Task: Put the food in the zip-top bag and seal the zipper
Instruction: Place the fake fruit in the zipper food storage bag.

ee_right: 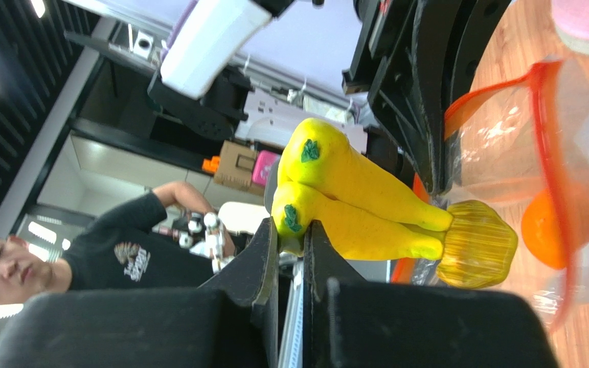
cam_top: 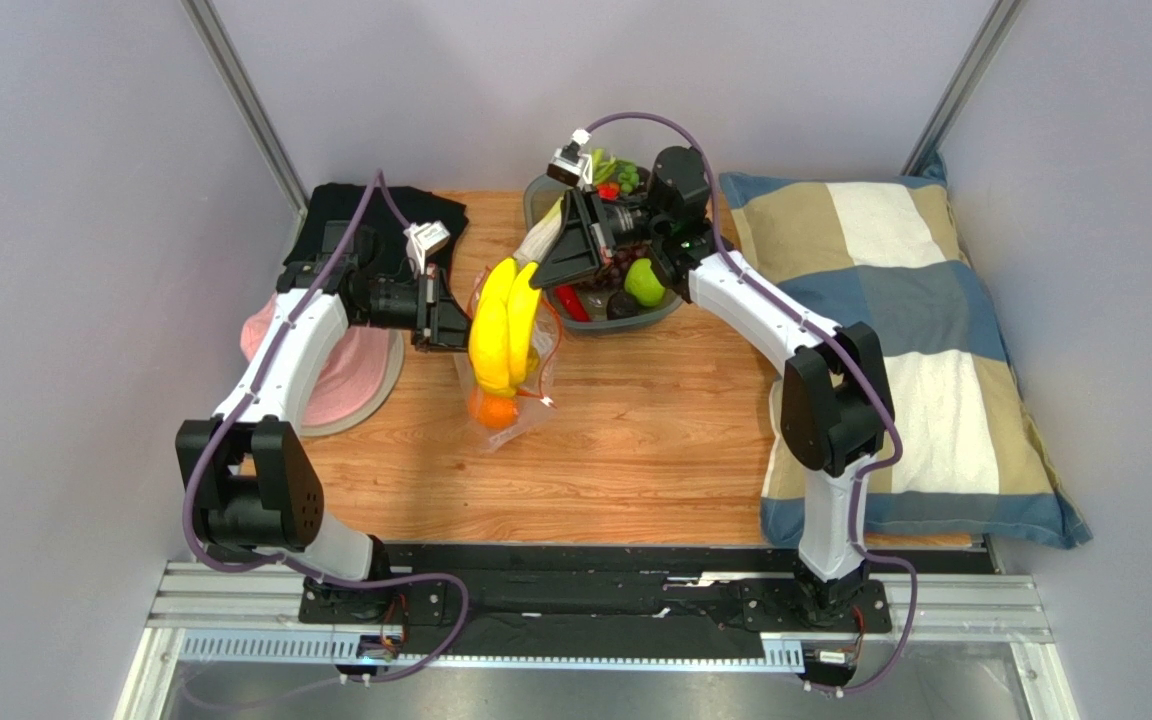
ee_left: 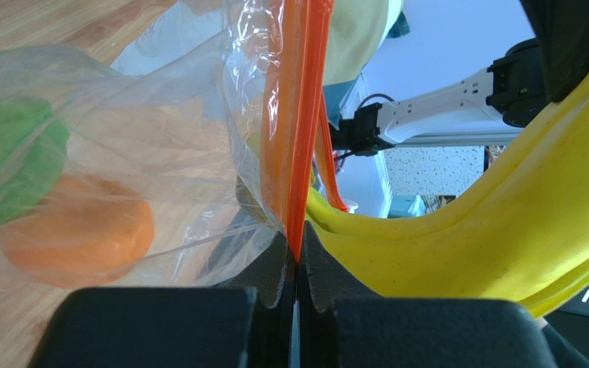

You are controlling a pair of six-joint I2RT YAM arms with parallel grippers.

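My left gripper (cam_top: 450, 311) is shut on the orange-red zipper (ee_left: 299, 153) of the clear zip-top bag (cam_top: 512, 413) and holds its mouth up. An orange (ee_left: 82, 238) and a green fruit (ee_left: 6, 161) lie inside the bag. My right gripper (cam_top: 549, 258) is shut on the tip of the yellow banana bunch (cam_top: 504, 327), which hangs over the bag's mouth. In the right wrist view the jaws (ee_right: 291, 230) pinch the banana's end (ee_right: 351, 199), with the bag (ee_right: 582, 192) and the orange (ee_right: 545, 228) beyond. A green apple (cam_top: 644, 281) lies in the grey tray (cam_top: 657, 318).
The grey tray at the back holds more toy food, among it a red piece (cam_top: 573, 303). A checked pillow (cam_top: 913, 345) fills the right side. A pink cloth (cam_top: 349, 375) and a black cloth (cam_top: 372, 210) lie at the left. The two arms are close together above the bag.
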